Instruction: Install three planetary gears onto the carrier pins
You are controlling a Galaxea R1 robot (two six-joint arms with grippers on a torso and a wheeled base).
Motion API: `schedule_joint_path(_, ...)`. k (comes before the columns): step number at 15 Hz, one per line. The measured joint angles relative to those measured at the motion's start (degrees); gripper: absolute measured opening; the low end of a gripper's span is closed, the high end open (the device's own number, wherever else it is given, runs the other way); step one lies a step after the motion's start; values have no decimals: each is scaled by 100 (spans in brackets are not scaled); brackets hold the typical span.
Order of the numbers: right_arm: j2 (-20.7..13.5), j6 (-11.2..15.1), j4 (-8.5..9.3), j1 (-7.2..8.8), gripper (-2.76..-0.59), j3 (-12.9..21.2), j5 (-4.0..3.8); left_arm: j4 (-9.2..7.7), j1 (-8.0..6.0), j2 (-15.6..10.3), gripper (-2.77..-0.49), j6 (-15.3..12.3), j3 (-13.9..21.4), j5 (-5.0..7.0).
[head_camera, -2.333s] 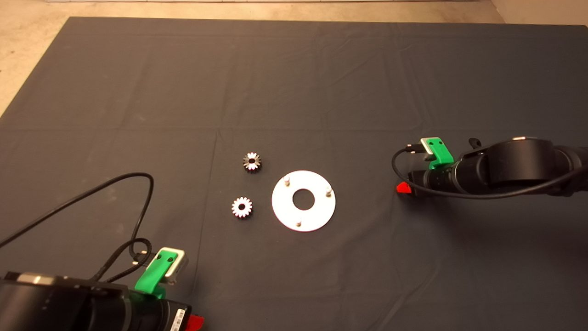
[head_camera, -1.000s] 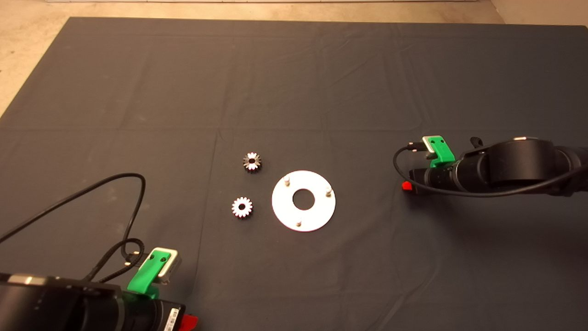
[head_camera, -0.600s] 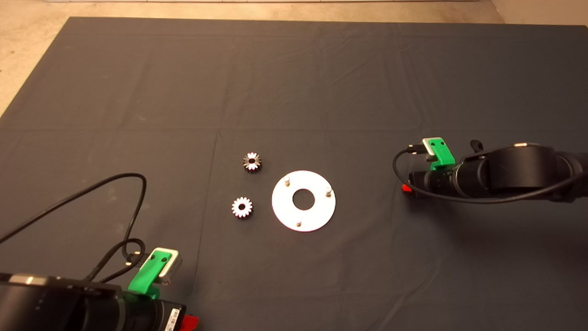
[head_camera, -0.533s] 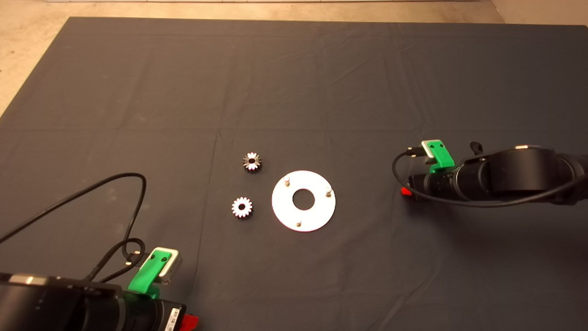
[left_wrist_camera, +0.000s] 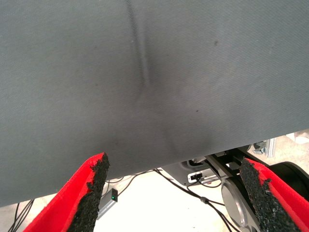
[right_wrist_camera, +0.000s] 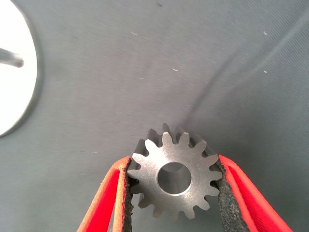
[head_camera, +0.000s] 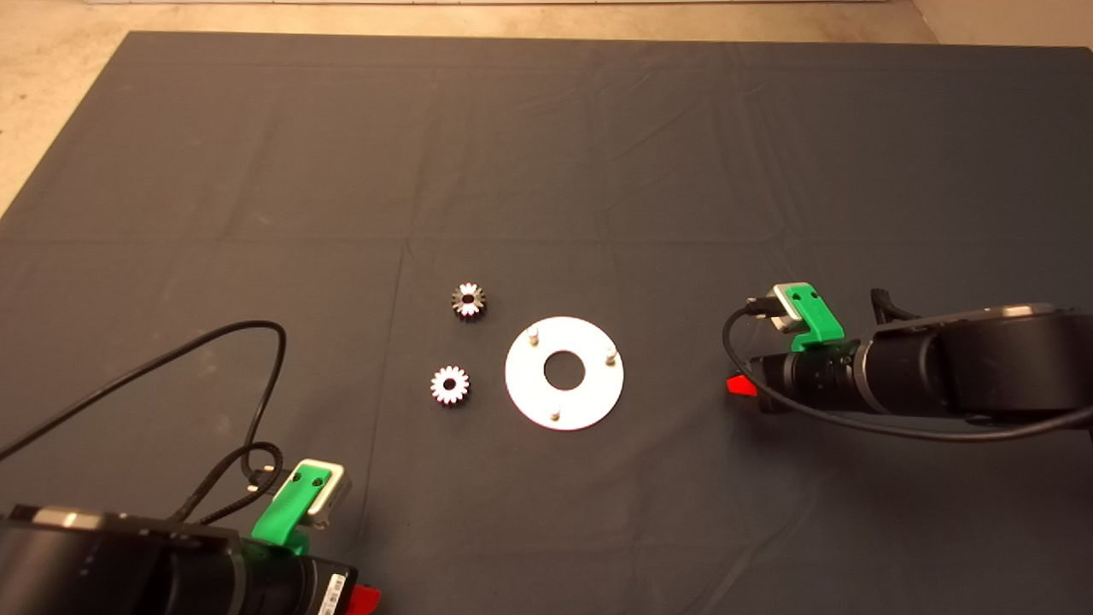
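I see the right gripper (right_wrist_camera: 174, 193) clamped on one silvery-grey toothed metal gear (right_wrist_camera: 175, 176), arm level, right of the flat white-silver round disc (head_camera: 564, 373). Two gears (head_camera: 450, 385) lie left of it. Left gripper (left_wrist_camera: 178, 198) parked, fingers wide apart.

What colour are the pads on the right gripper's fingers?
Black, on red fingers; clearest in the right wrist view.

Head camera looks down over the mat (head_camera: 546, 154); wrist cameras sit close above it, the right sharing the disc (right_wrist_camera: 14, 72).
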Motion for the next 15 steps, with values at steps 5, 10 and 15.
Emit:
schedule_joint_path(5,469,158,10,318,-241,125,-43,2,0,205,-134,-1,0,105)
schedule_joint_path(10,1661,158,21,572,-241,-315,-15,2,0,205,-134,-1,0,133)
schedule_joint_path(15,2104,-83,493,775,-241,-803,-54,5,0,207,-134,-1,0,131)
